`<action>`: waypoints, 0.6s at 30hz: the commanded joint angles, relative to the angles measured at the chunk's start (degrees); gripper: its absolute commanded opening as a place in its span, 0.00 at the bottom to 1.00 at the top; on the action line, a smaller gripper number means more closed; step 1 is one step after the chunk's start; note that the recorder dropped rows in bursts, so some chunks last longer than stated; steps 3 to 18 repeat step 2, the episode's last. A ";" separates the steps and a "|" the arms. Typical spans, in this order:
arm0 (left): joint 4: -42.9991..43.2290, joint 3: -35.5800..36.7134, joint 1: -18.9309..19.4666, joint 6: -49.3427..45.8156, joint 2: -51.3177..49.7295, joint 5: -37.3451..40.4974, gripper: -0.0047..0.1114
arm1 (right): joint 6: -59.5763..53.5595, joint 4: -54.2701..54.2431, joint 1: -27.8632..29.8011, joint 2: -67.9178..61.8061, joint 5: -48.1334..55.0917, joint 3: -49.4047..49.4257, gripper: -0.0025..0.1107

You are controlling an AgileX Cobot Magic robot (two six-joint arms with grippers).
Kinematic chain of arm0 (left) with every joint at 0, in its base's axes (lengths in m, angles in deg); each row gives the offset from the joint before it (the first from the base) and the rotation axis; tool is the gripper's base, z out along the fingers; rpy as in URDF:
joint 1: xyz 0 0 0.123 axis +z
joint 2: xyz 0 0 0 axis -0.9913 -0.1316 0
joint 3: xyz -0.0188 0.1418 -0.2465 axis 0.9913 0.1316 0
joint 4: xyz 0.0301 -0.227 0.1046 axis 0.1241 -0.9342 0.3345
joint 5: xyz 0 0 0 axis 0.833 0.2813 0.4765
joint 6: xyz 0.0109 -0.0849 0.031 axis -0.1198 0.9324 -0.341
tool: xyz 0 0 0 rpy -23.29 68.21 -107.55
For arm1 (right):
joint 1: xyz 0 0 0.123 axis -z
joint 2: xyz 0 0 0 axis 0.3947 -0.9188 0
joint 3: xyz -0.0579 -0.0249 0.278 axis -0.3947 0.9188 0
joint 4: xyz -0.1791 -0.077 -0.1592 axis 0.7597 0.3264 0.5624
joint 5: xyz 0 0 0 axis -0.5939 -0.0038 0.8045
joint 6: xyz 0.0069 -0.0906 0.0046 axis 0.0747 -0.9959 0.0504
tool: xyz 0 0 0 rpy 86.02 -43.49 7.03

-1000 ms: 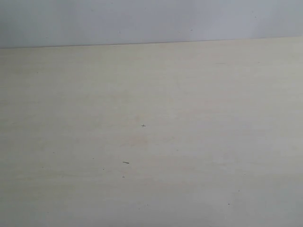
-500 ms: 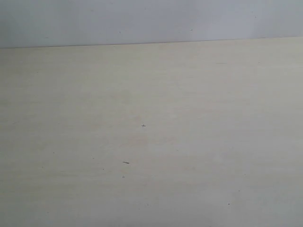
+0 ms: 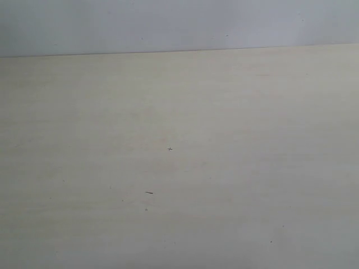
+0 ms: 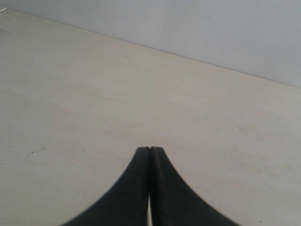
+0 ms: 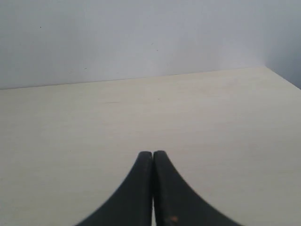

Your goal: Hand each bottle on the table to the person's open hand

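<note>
The tabletop (image 3: pixel 179 168) is showing as a wide, flat, pale beige surface with a matte finish and a faint grain. A few tiny dark specks (image 3: pixel 169 149) are lying on it near the middle of the exterior view. A plain, smooth grey-white wall (image 3: pixel 179 22) is meeting its far edge.

No bottles are showing in any of the three views, and no open hand is reaching into the scene. Where the bottles are standing cannot be told from these pictures.

The left gripper (image 4: pixel 150 149) is hanging above bare tabletop with its two black, curved, smooth fingers pressed together. It is gripping nothing. The right gripper (image 5: pixel 153 153) is standing the same way, fingers meeting at the tips and nothing between them, well short of the far right corner of the tabletop.

Judged from this layout, no handover step is under way: both arms are idling. Whether the task is waiting to begin or is already finished cannot be settled here.

If bottles are placed, the next move is calling for one gripper to open wide enough for a small round plastic body and to approach it level. Such a thin, light wall is likely calling for a gentle squeeze.
</note>
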 commanded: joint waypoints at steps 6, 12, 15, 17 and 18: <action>0.11 0.01 0.07 -0.20 0.39 0.05 0.04 | -0.04 0.08 -0.16 0.31 -0.41 0.27 0.02; 0.11 0.01 0.07 -0.20 0.39 0.05 0.04 | -0.04 0.08 -0.16 0.31 -0.41 0.27 0.02; 0.11 0.01 0.07 -0.20 0.39 0.05 0.04 | -0.04 0.08 -0.16 0.31 -0.41 0.27 0.02; 0.11 0.01 0.07 -0.20 0.39 0.05 0.04 | -0.04 0.08 -0.16 0.31 -0.41 0.27 0.02; 0.11 0.01 0.07 -0.20 0.39 0.05 0.04 | -0.04 0.08 -0.16 0.31 -0.41 0.27 0.02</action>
